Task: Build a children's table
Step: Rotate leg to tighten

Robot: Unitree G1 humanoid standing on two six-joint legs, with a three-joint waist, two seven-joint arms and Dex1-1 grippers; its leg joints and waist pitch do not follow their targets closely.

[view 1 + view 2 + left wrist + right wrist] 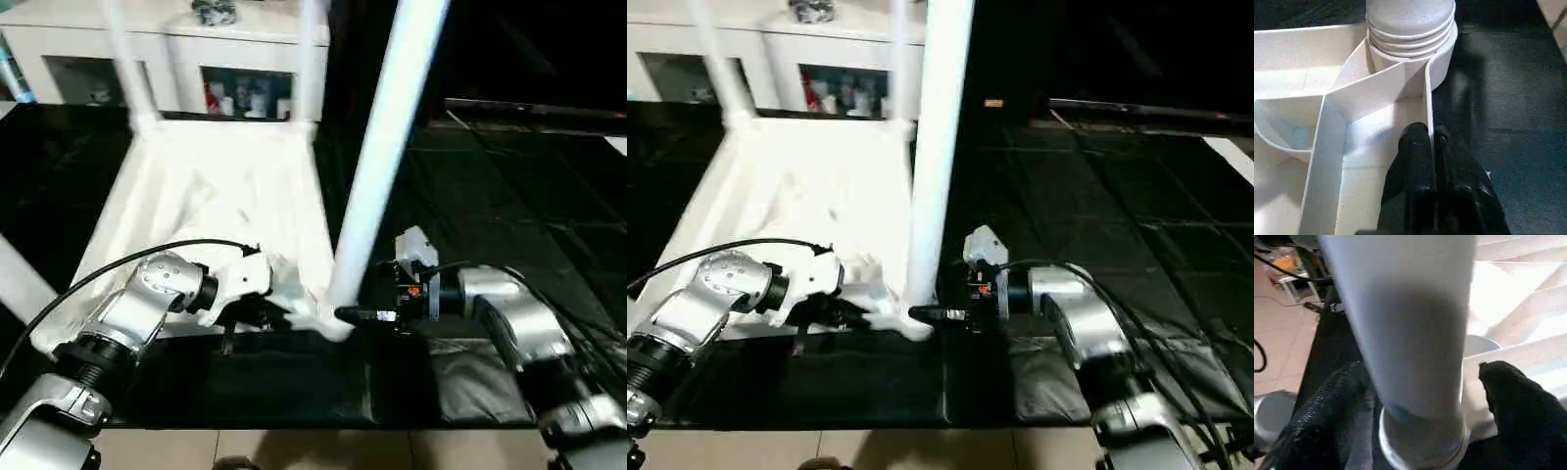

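You've got the children's table [211, 196] flipped upside down on the black mat [294, 382], ribbed underside facing up, right in front of the white glass-door cabinet [186, 69]. Two far legs [125, 59] stand up at the back corners, and the near leg [387, 147] stands in the corner socket closest to your right arm.

Your left end effector [1430, 147] has its black fingers [1413, 161] pressed together on the thin outer wall of the tabletop, one finger on each side of that wall, just beside the socket with the near leg.

Your right end effector [1420, 396] is spread wide around the base of the near leg, a finger [1518, 401] on each side; can't tell if they actually touch it.
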